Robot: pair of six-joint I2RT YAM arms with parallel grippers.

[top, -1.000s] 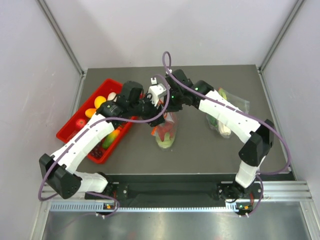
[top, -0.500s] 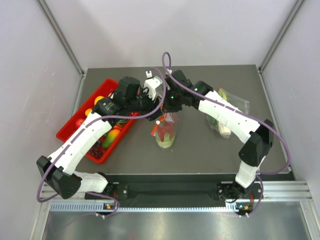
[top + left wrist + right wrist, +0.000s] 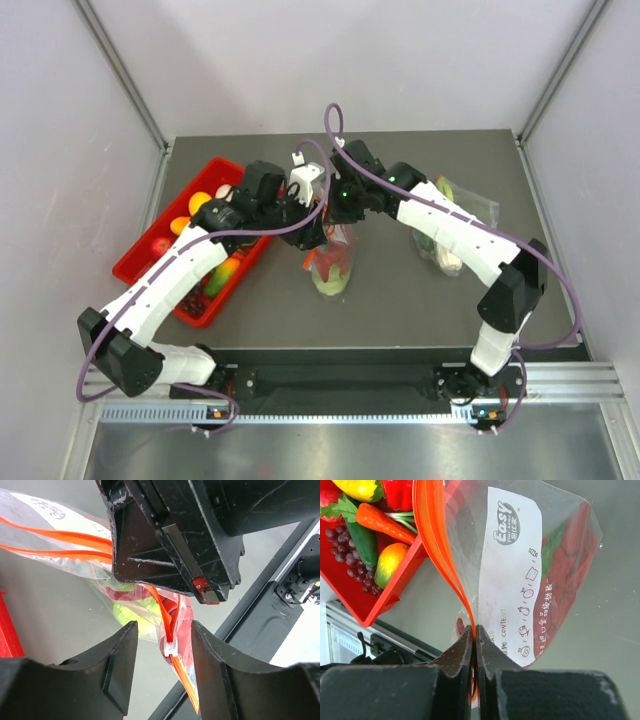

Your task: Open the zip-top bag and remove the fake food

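Observation:
The zip-top bag (image 3: 333, 262) hangs in mid-table with its red-orange zip strip (image 3: 432, 545) at the top. The fake food (image 3: 330, 278), red pieces and a pale green cabbage (image 3: 131, 618), fills its bottom. My right gripper (image 3: 338, 215) is shut on the zip strip at the bag's mouth (image 3: 474, 632). My left gripper (image 3: 314, 234) is open. Its two fingers stand either side of the white zip slider (image 3: 170, 647), without touching it (image 3: 164, 627). The strip is parted above the slider.
A red tray (image 3: 135, 262) with toy fruits, grapes and a carrot lies at the left, also in the right wrist view (image 3: 395, 590). A second clear bag with a leek (image 3: 447, 235) lies under my right arm.
My left gripper drew back up and left from the bag, then returned to the bag's mouth, now open around the slider. My right gripper kept hold of the strip.

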